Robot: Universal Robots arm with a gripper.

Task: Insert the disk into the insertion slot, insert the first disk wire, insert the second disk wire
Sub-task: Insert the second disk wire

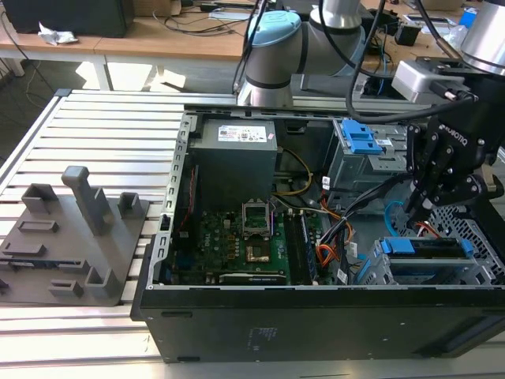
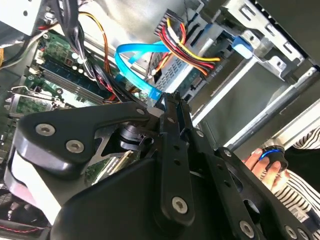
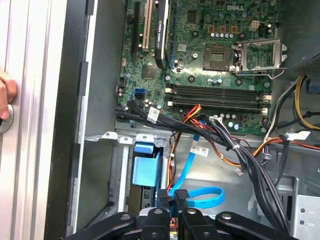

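The disk (image 1: 426, 246), grey in its bright blue carrier, sits in the insertion slot (image 1: 477, 237), the silver perforated cage at the case's front on the exterior view's right. The carrier's blue end (image 3: 146, 170) faces my fingers. My black gripper (image 1: 412, 207) hangs just above the disk's inner end. In both wrist views the gripper (image 3: 173, 197) is shut on the end of a flat blue disk wire (image 3: 200, 195), which loops away from the fingertips. That same blue wire (image 2: 135, 65) arcs up from my gripper (image 2: 167, 100).
The open case (image 1: 158, 260) holds the motherboard (image 1: 245, 237), black cable bundles (image 3: 240, 150) and a red-yellow-black wire bundle (image 2: 187, 47). A grey cage with a blue latch (image 1: 359, 138) stands behind. A person's hand (image 2: 257, 162) rests nearby. A grey fixture (image 1: 71, 237) lies on the exterior view's left.
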